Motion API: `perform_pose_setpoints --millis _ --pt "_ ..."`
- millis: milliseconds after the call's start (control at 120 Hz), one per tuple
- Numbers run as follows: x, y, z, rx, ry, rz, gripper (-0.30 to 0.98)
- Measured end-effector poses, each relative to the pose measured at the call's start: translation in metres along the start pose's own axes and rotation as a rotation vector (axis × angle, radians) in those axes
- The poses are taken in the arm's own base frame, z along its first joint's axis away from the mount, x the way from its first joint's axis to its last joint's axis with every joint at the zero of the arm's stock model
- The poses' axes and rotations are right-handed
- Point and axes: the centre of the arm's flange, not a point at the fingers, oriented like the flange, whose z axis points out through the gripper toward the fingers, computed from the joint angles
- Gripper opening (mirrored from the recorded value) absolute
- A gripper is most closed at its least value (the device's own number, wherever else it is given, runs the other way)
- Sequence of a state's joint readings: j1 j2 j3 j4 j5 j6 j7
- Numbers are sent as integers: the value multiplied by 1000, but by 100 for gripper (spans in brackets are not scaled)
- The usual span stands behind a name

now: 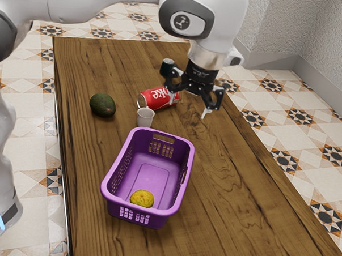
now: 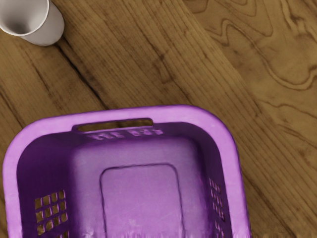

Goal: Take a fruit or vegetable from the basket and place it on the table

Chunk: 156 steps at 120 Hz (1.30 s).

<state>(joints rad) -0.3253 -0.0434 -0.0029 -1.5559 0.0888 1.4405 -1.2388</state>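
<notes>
Purple plastic basket, open-topped with latticed walls, stands upright on the brown wooden bench, and inside it, at the end opposite the cup, sits a rounded, rough-skinned yellow fruit, close to the wall. Just past the basket's other end, where a handle slot is cut below the rim, a small white cup stands upright on the bench. Close behind the cup a red Coke can with white lettering lies on its side; whether the two touch, I cannot tell. Towards the exterior view's left from the can, well apart from the basket, a dark green avocado lies on the wood. Up above the bench, towards the exterior view's right from the cup, hangs the black two-finger hand at the end of the white arm, its fingers well apart with nothing clamped between them. One finger partly overlaps the can in that view. From the wrist camera, the basket's smooth floor carries a rounded rectangular outline, and the cup sits outside the slotted end, apart from the rim. Beyond the bench, a patterned tiled floor runs up to a pale rough wall
</notes>
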Motion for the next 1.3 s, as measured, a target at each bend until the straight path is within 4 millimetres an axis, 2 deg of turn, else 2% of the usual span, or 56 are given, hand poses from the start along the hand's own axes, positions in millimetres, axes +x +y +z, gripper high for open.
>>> perform_pose_setpoints --millis 42,92,250,342,408,475,558,658,783,900,983,1058,1167,1300 --pt "-5 2 0 0 1 7 69" --pt "1 -1 1 2 0 -9 69" --pt "57 -24 9 14 -15 -139 69" --pt "80 -34 14 19 -25 -190 69" --pt "87 -37 16 22 -25 -210 69" --pt "83 -34 18 26 -28 -209 69" --pt "65 -24 19 27 -36 -181 69" --pt "29 -7 20 30 -38 -114 69" --pt "-28 13 18 33 -31 -9 69" --pt "-91 27 15 39 -15 110 69" --pt "-135 32 13 39 -6 191 69" --pt "-165 33 11 41 -2 240 69" --pt "-184 33 11 45 -3 266 69" --pt "-173 33 11 48 -3 268 69"
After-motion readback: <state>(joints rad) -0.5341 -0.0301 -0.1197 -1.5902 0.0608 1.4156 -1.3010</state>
